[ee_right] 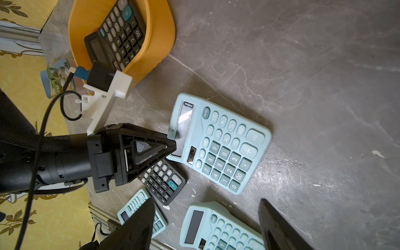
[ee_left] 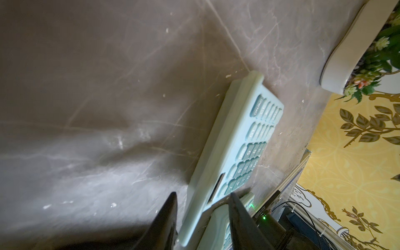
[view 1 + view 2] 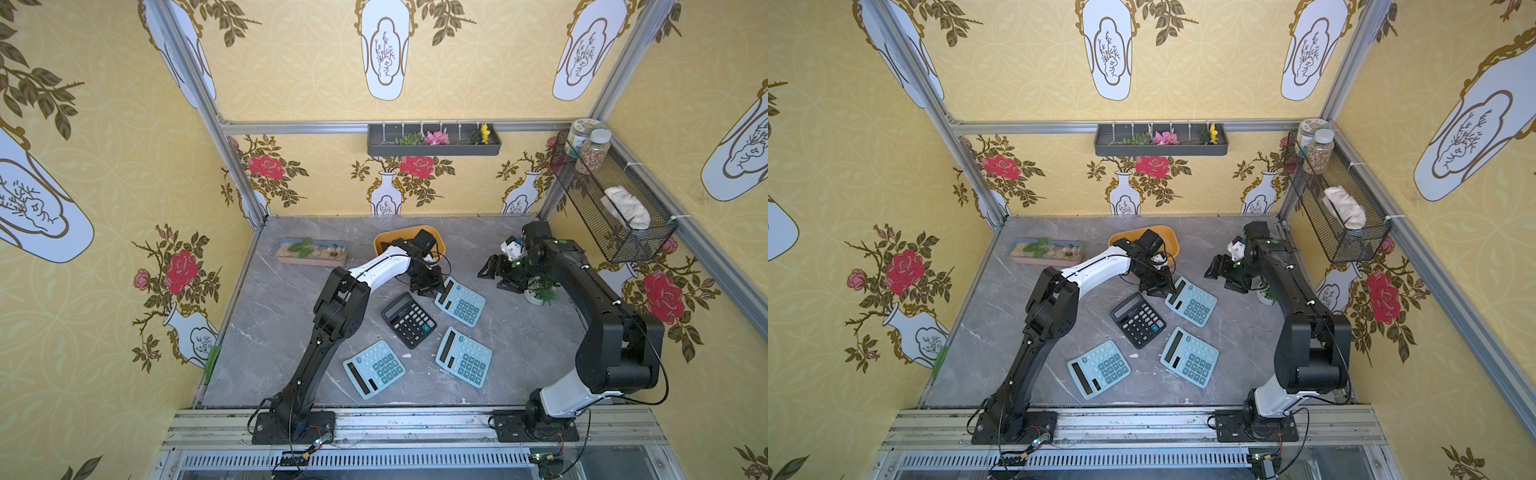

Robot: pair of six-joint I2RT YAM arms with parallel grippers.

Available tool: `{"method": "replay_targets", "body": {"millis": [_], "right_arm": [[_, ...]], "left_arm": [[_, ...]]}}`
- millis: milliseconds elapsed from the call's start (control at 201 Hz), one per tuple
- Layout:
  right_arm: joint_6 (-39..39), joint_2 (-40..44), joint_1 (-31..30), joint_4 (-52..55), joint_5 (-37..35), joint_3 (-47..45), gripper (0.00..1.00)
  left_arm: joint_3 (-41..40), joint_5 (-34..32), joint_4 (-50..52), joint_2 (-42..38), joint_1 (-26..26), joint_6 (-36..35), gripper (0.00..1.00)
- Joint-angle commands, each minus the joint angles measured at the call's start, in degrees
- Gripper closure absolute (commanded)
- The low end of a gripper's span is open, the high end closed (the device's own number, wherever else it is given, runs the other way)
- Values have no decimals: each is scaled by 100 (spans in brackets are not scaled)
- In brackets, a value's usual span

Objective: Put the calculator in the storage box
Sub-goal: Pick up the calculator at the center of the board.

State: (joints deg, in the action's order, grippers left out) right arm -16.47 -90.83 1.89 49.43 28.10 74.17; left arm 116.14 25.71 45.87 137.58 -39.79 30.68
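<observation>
Nearest to the robot, two blue calculators (image 3: pixel 374 370) (image 3: pixel 464 357) lie flat on the table (image 3: pixel 291 311), well apart. Between them and a little farther lies a black calculator (image 3: pixel 409 320). None of these is touched.

Behind the black one lies the far blue calculator (image 3: pixel 460 302), and I judge that the grasp on this one is the step in hand. The left gripper (image 2: pixel 203 194) is down at its display end. Its fingers are apart: one stands over the bare table just beside the edge, the other over the face. A small gap shows at the outer finger, so I judge it is not yet clamped. The left arm reaches forward with a raised elbow, and its wrist bends down in front of the box (image 1: pixel 160 32).

The right gripper (image 1: pixel 206 200) hangs above the table near a small plant pot (image 3: pixel 536 295), spread wide with nothing held. Its arm is stretched forward and its wrist turns toward the middle.

Farthest is the box, which holds one black calculator (image 1: pixel 119 36), leaning on its wall.

The next move calls for a firm closing on the display end, then a lift over the rim just behind. The room inside is small, so the blue one probably must go on top.
</observation>
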Motion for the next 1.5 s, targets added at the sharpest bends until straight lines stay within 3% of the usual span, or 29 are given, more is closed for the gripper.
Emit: {"method": "replay_targets", "body": {"millis": [0,528,816,981,1230,1493], "right_arm": [[-22,-30,-2,-47,16,24,24],[-32,-64,-2,-39,47,147,29],[-58,-58,-4,-38,82,212,29],[-80,-92,-4,-49,108,288,29],[-234,-141,-48,-140,196,361,29],[-308,-198,-155,-170,205,423,29]], "left_arm": [[-38,102,-53,119,-19,47,60],[-435,-41,-146,-197,-81,18,88],[-1234,-326,-96,-1632,91,-8,98],[-1213,-640,106,-2327,408,47,100],[-422,-1350,70,-1999,897,479,100],[1769,-1848,788,-489,1086,506,100]]}}
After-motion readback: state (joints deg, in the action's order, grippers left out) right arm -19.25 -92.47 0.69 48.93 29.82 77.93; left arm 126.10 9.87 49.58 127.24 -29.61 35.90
